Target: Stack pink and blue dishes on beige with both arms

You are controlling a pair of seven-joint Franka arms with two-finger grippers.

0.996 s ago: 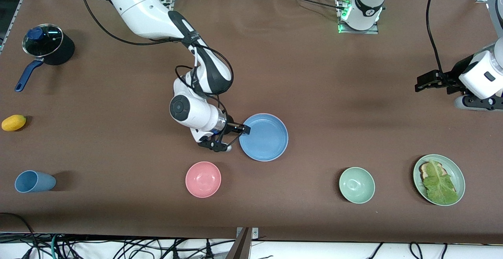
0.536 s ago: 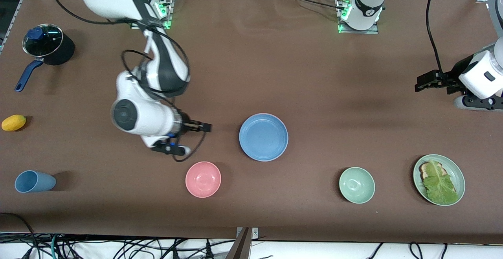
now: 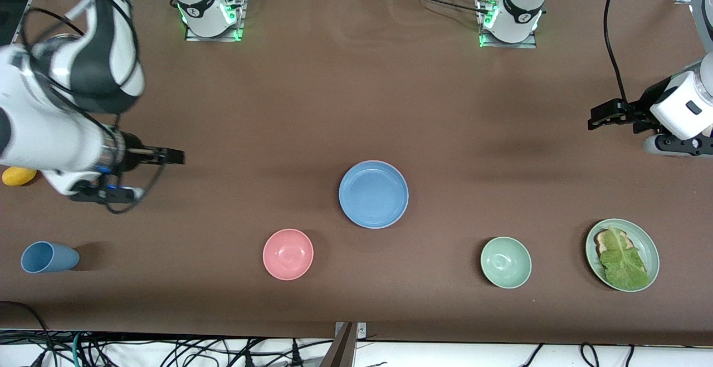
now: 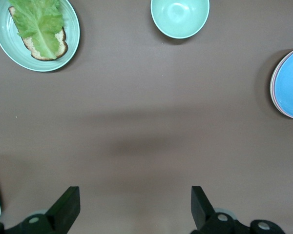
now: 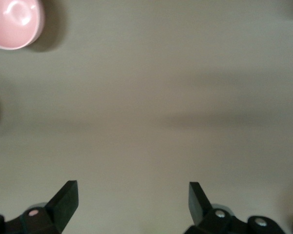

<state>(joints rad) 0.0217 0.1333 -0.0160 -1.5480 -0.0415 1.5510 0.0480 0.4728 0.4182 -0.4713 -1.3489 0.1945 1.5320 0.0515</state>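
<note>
Front view: right gripper [image 3: 177, 157] spread over bare table; left gripper [image 3: 595, 120] spread, waiting

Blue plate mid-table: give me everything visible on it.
The blue plate is round, matte sky blue, flat-bottomed with a low raised rim, empty, lying level near the table's middle. It sits on top of a stack: the left wrist view shows a pink rim just under it. No gripper touches it. The pink bowl sits apart from it, nearer the front camera.
</note>
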